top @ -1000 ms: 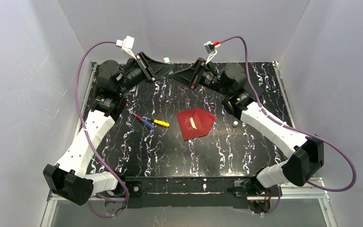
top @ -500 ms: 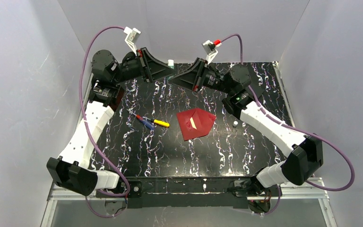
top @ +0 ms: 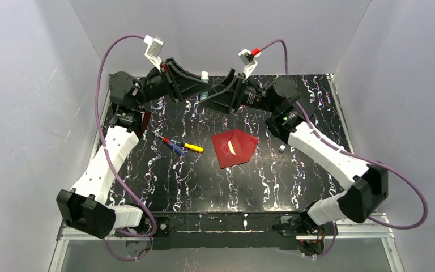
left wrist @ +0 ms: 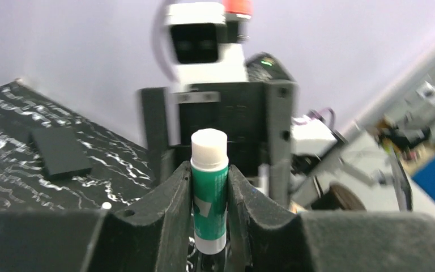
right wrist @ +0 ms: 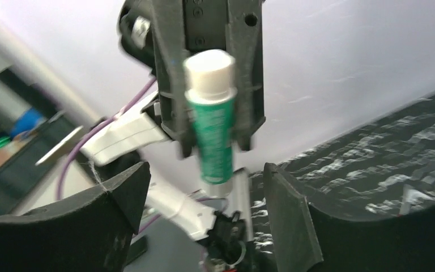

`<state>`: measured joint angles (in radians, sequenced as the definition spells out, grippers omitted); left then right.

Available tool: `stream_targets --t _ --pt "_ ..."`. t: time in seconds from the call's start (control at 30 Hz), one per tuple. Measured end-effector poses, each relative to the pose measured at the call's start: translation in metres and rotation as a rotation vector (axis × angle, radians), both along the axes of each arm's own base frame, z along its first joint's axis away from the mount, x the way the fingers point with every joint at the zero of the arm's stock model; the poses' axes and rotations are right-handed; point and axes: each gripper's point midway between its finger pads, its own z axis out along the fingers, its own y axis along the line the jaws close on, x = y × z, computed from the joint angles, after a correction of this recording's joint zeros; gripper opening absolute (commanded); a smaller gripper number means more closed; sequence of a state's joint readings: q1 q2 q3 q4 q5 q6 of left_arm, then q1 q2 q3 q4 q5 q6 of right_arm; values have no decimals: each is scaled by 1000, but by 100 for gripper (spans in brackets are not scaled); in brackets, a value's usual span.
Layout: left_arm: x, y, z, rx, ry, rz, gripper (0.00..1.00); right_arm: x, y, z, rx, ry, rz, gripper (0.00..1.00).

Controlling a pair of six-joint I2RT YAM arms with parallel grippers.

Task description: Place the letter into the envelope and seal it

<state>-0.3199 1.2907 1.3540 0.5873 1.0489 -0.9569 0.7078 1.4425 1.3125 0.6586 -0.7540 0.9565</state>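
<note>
Still converged beyond the envelope [top: 235, 148] lying centrally on the worktop [top: 204, 181] (letter unseen, presumably inside): left end effector [left wrist: 209, 175] clenching a glue stick [left wrist: 209, 204], right end effector [right wrist: 204, 170] spread wide facing its lower end, likely for uncapping.

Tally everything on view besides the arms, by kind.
red envelope: 1
glue stick, held in the left gripper: 1
pen-like items: 2
black square sheet: 1
small white object: 1
Total: 6
</note>
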Motion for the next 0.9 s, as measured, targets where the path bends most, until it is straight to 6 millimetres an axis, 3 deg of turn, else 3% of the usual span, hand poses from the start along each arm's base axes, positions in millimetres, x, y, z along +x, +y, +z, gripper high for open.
stream_targets --t 0.13,0.3,0.47,0.57,0.7,0.9 --pt "42 7 -26 -64 148 218 0 26 -8 -8 -52 11 -259 84" --pt "79 19 -60 -95 325 416 0 54 -9 -34 -151 21 -480 73" --pt "86 30 -59 -120 365 501 0 70 7 -76 -294 60 -551 58" --pt "84 33 -53 -138 366 515 0 76 11 -95 -354 75 -576 60" --pt "82 35 -52 -141 374 522 0 76 14 -93 -338 66 -570 70" --pt "83 35 -56 -132 390 526 0 73 21 -67 -266 24 -535 69"
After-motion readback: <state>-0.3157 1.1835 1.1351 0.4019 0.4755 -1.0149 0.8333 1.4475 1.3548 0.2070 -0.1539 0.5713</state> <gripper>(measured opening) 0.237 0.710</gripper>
